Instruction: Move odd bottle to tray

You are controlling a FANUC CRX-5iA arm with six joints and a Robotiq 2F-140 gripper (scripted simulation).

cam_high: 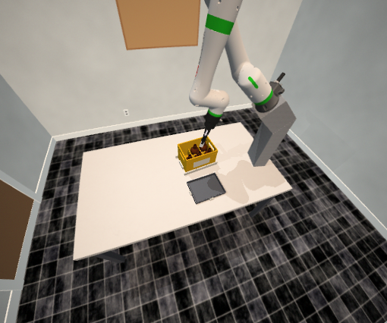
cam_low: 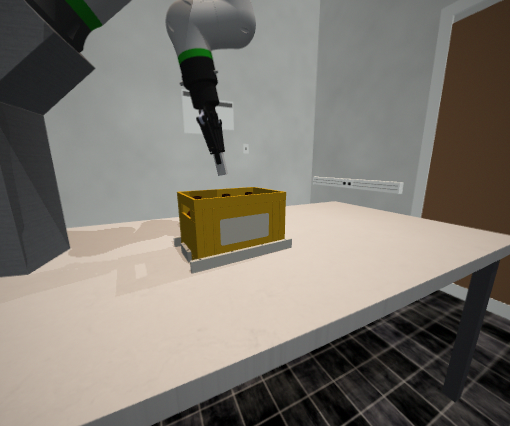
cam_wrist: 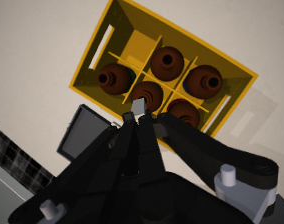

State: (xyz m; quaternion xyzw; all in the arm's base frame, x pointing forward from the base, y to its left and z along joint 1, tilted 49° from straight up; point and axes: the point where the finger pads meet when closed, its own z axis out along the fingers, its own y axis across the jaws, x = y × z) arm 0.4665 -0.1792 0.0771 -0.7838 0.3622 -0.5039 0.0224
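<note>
A yellow crate (cam_high: 198, 157) stands on the table; it also shows in the exterior view (cam_low: 232, 220) and the wrist view (cam_wrist: 160, 80). Several brown bottles stand in its cells, among them one at the left (cam_wrist: 113, 79), one at the back middle (cam_wrist: 166, 62) and one at the right (cam_wrist: 203, 82). My gripper (cam_low: 220, 170) is shut and empty, tilted, a little above the crate's rim. In the wrist view its fingertips (cam_wrist: 138, 107) lie over the front middle bottle (cam_wrist: 148, 95). The dark grey tray (cam_high: 206, 187) lies flat in front of the crate.
A grey strip (cam_low: 238, 255) lies under the crate's front edge. The robot's grey base block (cam_high: 272, 133) stands at the table's right side. One crate cell (cam_wrist: 138, 42) holds no bottle.
</note>
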